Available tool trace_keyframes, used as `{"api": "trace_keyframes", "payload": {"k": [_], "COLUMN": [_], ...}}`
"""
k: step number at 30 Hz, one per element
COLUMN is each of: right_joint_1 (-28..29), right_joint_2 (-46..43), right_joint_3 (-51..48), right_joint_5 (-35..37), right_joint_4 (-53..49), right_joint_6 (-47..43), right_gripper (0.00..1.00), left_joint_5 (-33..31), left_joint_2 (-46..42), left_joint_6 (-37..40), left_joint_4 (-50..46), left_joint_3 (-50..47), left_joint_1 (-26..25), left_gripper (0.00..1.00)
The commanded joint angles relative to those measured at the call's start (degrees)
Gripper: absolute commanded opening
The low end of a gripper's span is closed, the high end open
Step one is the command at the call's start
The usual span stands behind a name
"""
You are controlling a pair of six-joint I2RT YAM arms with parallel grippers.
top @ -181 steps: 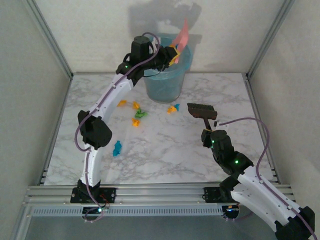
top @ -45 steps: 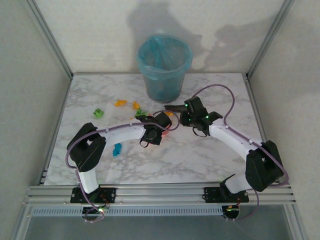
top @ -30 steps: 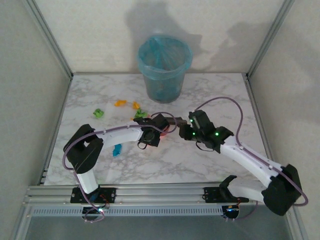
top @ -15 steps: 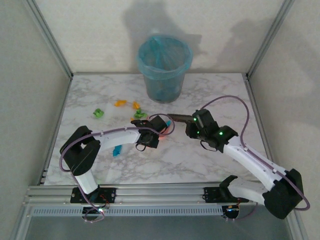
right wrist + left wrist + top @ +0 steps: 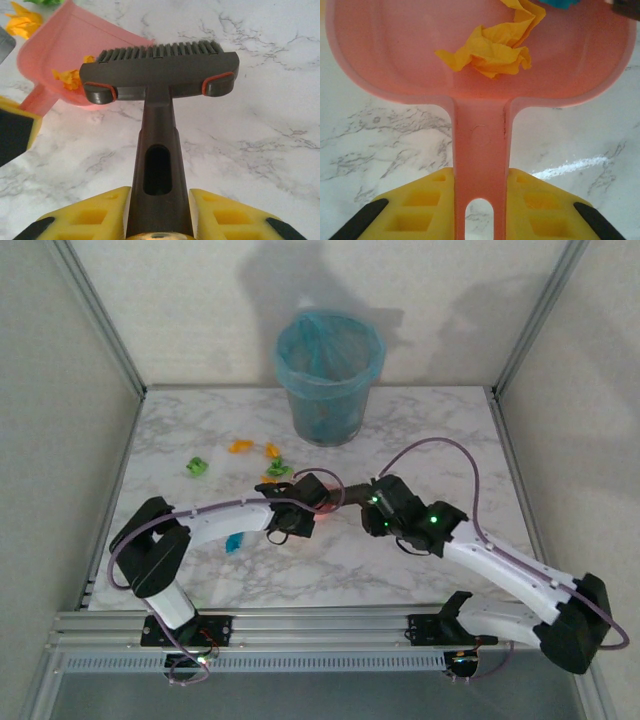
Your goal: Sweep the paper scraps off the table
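Pink dustpan [image 5: 395,50] is down on the table [image 5: 580,145]. My left gripper [image 5: 480,212] is clamped on its handle, and one orange scrap [image 5: 490,47] already sits inside. Right gripper [image 5: 157,215] is closed tight round the brush [image 5: 160,62] stem, with the head just beside the pan's mouth. More paper scraps [image 5: 240,447] lie beyond the pan, toward the bin [image 5: 330,370]. A green scrap [image 5: 197,467] sits well off to the left, and a blue scrap [image 5: 233,540] is nearer me, by the left arm. To do this well, I reckon the pan lip has to stay pressed to the marble. Brush low, short pulls straight into the mouth, no flicking: crumpled paper looks light enough to bounce back out.
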Motion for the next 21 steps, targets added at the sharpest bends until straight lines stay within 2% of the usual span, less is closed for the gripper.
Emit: {"api": "trace_keyframes", "payload": {"k": [1, 5, 12, 17, 21], "right_joint_1": [0.5, 0.3, 0.0, -0.4, -0.5], "right_joint_2": [-6.0, -11.6, -14.4, -10.5, -1.9], "right_joint_3": [-2.2, -3.1, -1.0, 2.1, 7.0], "right_joint_5": [1.3, 2.9, 4.2, 4.6, 0.5], "right_joint_4": [-0.6, 0.8, 3.3, 6.9, 9.2], "right_joint_6": [2.4, 5.5, 8.3, 7.7, 5.2], "right_gripper": [0.0, 0.0, 0.0, 0.0, 0.0], "left_joint_5": [-2.5, -2.9, -3.0, -4.6, -8.5], "left_joint_2": [-2.7, -5.0, -13.6, -22.2, -27.0], "left_joint_6": [-0.8, -1.4, -3.6, -5.8, -7.6], "left_joint_4": [-0.3, -0.4, -2.9, -8.5, -14.7], "left_joint_3": [-1.2, -1.8, -3.6, -4.8, -4.9], "left_joint_1": [-0.4, -0.4, -1.0, -1.6, -1.2], "left_gripper": [0.0, 0.0, 0.0, 0.0, 0.0]}}
